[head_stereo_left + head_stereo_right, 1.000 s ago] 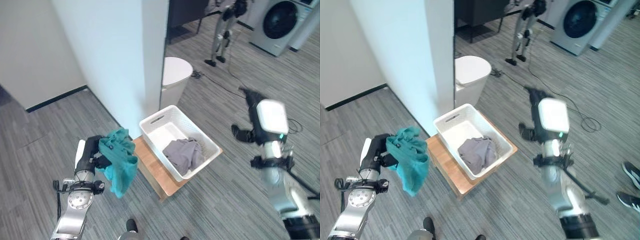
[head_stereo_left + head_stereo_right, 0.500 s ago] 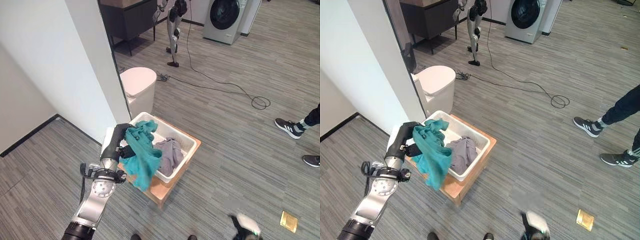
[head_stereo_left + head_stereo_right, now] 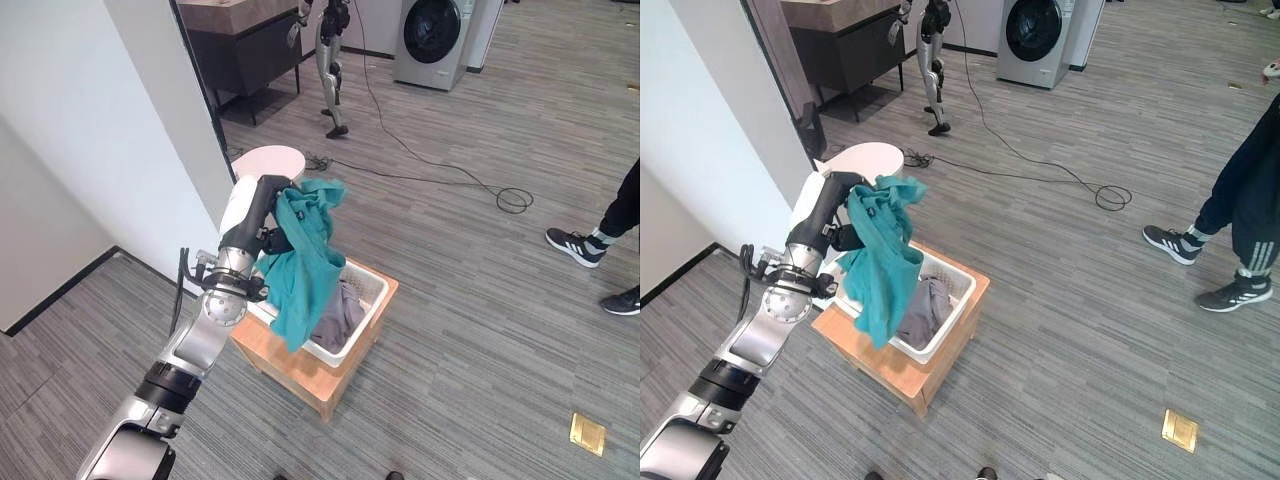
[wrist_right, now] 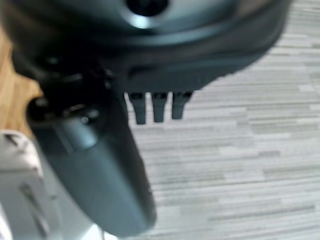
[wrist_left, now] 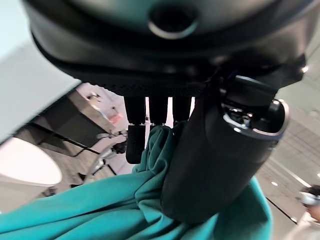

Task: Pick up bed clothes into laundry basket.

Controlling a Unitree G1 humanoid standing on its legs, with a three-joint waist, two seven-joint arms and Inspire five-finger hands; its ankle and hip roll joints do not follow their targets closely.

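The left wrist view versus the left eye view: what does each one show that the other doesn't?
Left wrist view alone: from very close, the left hand with thumb and fingers pinching the teal cloth.

Left eye view alone: the white laundry basket with a grey garment inside, on a wooden stand, and a person's shoes on the floor.

Both: the hand gripping the teal cloth, the white toilet and a dark cabinet.

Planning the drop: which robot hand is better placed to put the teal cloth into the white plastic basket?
The left robot hand: it already grips the teal cloth, which hangs over the white plastic basket. The right robot hand holds nothing.
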